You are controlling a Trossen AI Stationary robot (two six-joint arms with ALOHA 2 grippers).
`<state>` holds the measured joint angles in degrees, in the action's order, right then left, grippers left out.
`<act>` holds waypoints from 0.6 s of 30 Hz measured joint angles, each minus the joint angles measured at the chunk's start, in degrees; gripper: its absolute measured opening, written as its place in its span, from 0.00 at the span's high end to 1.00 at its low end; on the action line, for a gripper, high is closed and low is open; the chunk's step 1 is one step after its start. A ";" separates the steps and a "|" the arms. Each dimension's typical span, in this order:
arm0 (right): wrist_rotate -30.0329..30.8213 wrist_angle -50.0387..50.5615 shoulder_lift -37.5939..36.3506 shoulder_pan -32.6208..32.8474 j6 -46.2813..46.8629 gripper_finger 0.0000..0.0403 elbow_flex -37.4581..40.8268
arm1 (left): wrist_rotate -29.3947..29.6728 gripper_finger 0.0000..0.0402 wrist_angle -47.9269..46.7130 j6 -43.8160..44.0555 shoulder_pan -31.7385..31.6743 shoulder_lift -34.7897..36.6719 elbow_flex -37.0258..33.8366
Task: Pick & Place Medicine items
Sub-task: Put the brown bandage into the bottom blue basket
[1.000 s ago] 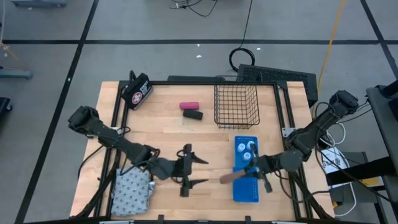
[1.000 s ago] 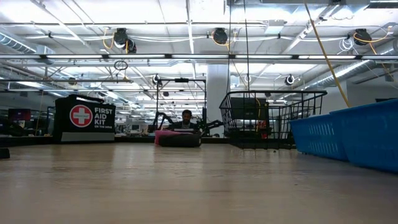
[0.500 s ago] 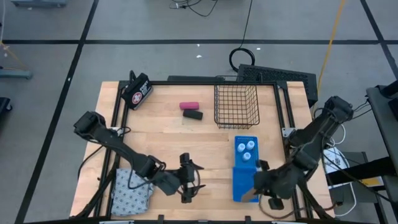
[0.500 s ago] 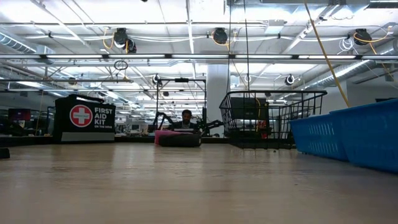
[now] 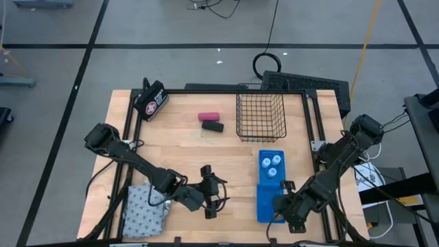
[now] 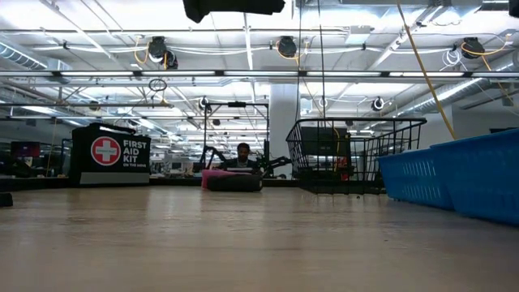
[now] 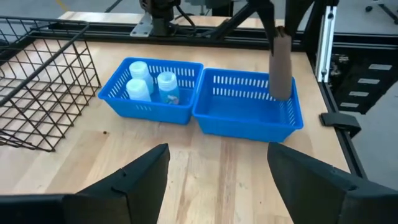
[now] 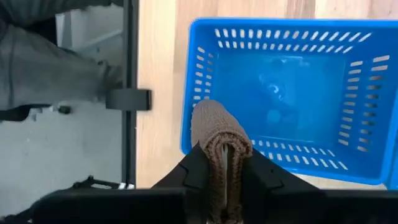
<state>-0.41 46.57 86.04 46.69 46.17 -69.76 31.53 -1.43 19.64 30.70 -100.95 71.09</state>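
Note:
My right gripper [image 5: 278,209] is shut on the brown oblong piece [image 7: 281,62] and holds it over the near blue tray [image 5: 269,204]. Three white bottles [image 7: 149,84] stand in the far blue tray [image 5: 271,165]. The pink piece [image 5: 208,116] and the black piece [image 5: 212,126] lie side by side on the table near the far edge. The patterned pouch [image 5: 145,209] lies at the near left corner. My left gripper [image 5: 214,195] hovers open over bare wood, left of the trays, with nothing between its fingers. My right gripper pinches the brown piece's upper end [image 8: 221,152] between its two fingers [image 8: 193,168]. The fingers come steeply from above. The piece hangs upright below them, with its lower end [image 7: 282,92] over the near tray's wall.
A black wire basket [image 5: 260,116] stands at the far side, right of centre. The black first-aid case [image 5: 151,101] sits at the far left corner. A black metal frame [image 5: 312,123] borders the table. Bare wood lies between the pouch and the trays.
My right gripper has swung toward the table's near edge and tipped from nearly level to pointing steeply down. The brown piece has turned from lying level to hanging upright over the near tray. My left gripper has sunk a little and rolled.

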 joint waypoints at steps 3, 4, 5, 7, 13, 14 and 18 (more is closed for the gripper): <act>-1.50 -0.03 0.97 -0.99 -0.45 0.89 0.00 | -0.07 0.32 -0.12 0.04 -0.04 0.00 0.00; -2.16 -0.05 1.09 -1.33 -0.72 0.89 0.02 | -0.07 0.32 -0.07 0.03 -0.08 0.00 0.00; -2.70 -0.26 1.10 -1.46 -1.18 0.89 0.24 | -0.06 0.31 -0.04 -0.01 -0.09 0.00 0.00; -2.71 -1.20 1.03 -2.06 -2.22 0.89 0.66 | -0.05 0.31 -0.09 -0.21 -0.09 0.00 0.00; -2.79 -2.91 0.75 -2.53 -4.95 0.83 2.04 | -0.20 0.30 -0.17 -0.28 -0.09 0.00 0.00; -2.79 -3.03 0.77 -2.53 -5.01 0.81 2.40 | -0.24 0.31 -0.15 -0.28 -0.09 0.00 0.00; -2.77 -3.06 0.77 -2.53 -4.92 0.72 3.79 | -0.53 0.33 -0.32 -0.28 -0.04 0.00 0.00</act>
<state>-3.18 43.51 86.80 44.16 41.25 -65.97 31.00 -1.75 19.35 30.65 -100.95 71.09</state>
